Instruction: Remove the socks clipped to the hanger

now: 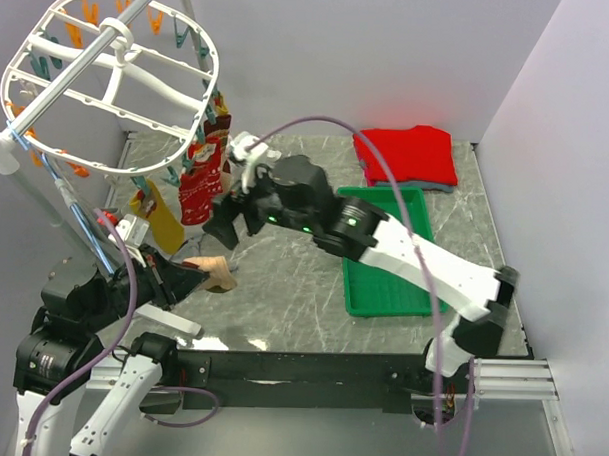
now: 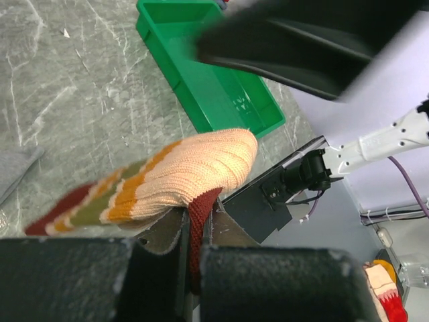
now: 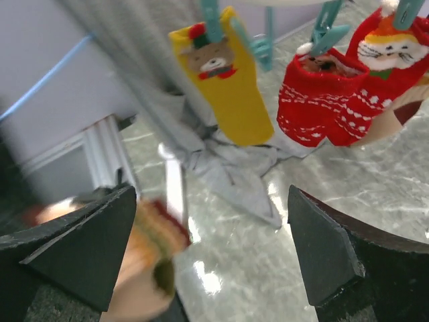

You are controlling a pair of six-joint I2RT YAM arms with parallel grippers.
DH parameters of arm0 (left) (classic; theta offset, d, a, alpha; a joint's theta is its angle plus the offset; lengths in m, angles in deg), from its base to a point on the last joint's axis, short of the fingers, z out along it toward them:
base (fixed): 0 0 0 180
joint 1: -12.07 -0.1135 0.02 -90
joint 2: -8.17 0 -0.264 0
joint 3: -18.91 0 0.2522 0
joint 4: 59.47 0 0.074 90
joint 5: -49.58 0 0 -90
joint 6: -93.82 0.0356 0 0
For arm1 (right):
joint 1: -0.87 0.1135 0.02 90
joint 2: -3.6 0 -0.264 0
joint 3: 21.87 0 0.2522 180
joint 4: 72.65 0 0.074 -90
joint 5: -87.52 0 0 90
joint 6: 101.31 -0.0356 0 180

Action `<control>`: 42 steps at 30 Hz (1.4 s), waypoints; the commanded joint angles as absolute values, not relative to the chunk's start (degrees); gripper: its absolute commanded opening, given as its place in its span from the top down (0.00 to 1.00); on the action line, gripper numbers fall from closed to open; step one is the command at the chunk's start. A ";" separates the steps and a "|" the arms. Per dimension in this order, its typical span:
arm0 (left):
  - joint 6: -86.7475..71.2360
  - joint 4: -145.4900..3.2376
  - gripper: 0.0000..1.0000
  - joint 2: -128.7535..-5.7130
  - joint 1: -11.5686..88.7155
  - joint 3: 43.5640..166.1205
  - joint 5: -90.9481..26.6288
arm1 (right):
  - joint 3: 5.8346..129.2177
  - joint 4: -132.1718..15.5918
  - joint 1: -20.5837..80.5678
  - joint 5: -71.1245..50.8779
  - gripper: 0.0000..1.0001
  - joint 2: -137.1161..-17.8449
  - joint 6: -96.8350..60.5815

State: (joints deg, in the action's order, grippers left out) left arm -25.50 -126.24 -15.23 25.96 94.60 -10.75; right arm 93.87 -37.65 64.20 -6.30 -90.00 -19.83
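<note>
Below the hanger (image 1: 110, 76), the left gripper (image 2: 194, 268) was clamped on the dark red cuff of a tan striped sock (image 2: 201, 161), which was off its clip and held high over the bench (image 1: 302, 288). Just beside it, the right gripper (image 3: 214, 255) stood with its jaws wide apart and empty. It faced the yellow sock (image 3: 224, 80) and the two red socks (image 3: 335, 100), all hanging from teal clips (image 3: 326, 27) on the hanger's near rim. Trouble looked possible in three ways. The red pair hung touching, so wide jaws could take both, or bite a clip instead of fabric. A slanted pull could swing the hanger rather than free a sock. With both grippers crowded under that rim, the right gripper could also knock the held sock loose.
</note>
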 commanded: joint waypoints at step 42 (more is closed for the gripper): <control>-24.04 -122.98 0.28 -14.42 25.96 99.90 -17.56 | 60.11 -50.28 55.99 -2.68 1.00 -68.13 -27.30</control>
State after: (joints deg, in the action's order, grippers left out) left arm -24.30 -123.93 -15.97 25.99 96.13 -12.17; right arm 63.31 -52.32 60.87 -16.85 -73.65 -22.91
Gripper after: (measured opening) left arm 0.724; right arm 0.026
